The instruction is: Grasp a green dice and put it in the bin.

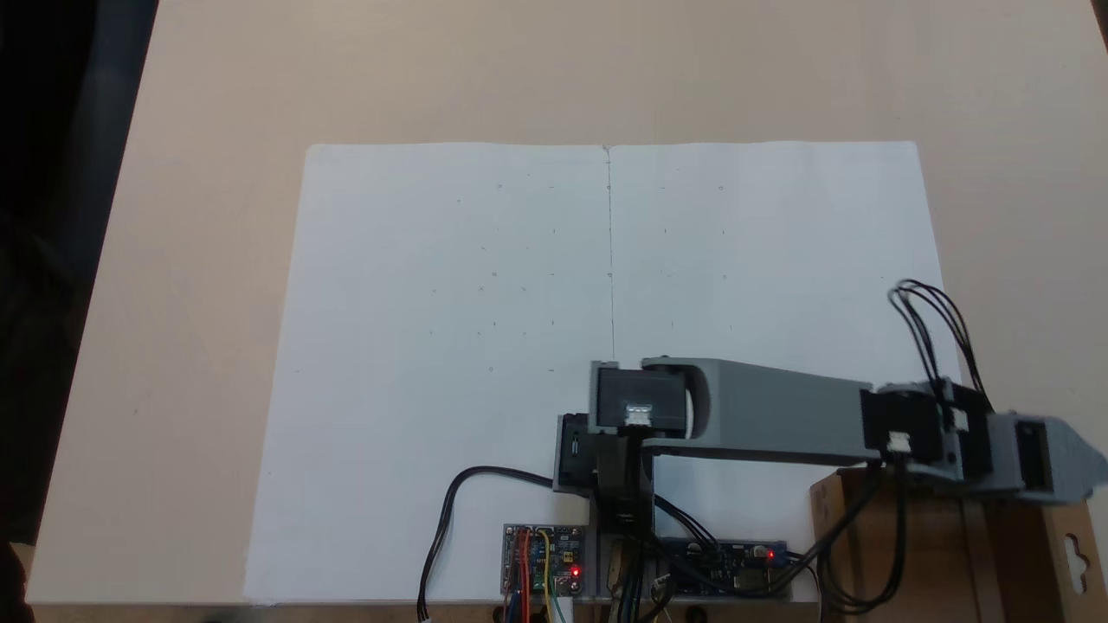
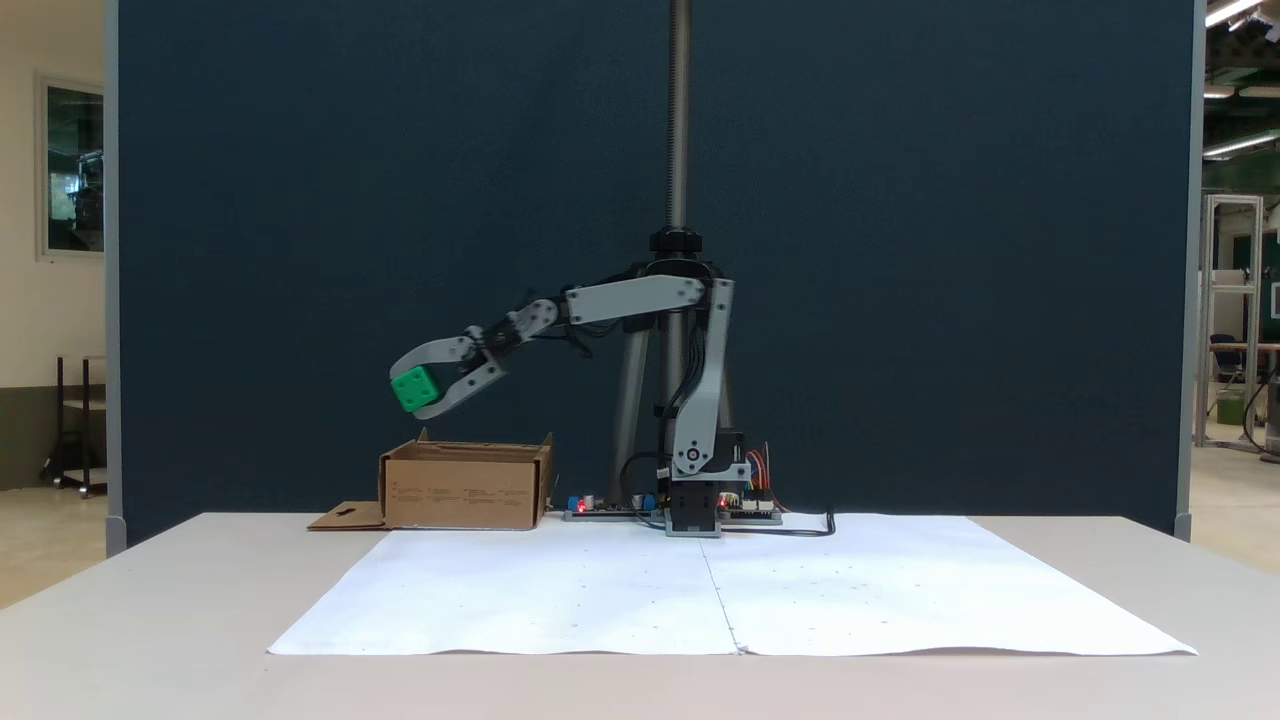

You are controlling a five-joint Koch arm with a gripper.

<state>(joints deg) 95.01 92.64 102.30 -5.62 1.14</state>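
The green dice (image 2: 414, 388) is held in the air between the two grey fingers of my gripper (image 2: 416, 391), which is shut on it. It hangs above the left part of the bin (image 2: 462, 487), a brown open-topped cardboard box with a flat flap (image 2: 347, 517) lying on the table to its left. From above, the arm reaches right over the bin (image 1: 948, 554) at the lower right corner, and the gripper (image 1: 1092, 472) runs to the frame edge, hiding the dice. The flap with its cutout (image 1: 1073, 554) shows there too.
White paper sheets (image 1: 606, 346) cover the middle of the tan table (image 1: 199, 260). The arm's base (image 2: 697, 500) with circuit boards (image 1: 544, 558) and cables stands at the paper's edge beside the bin. A metal pole (image 2: 680, 120) rises behind the base.
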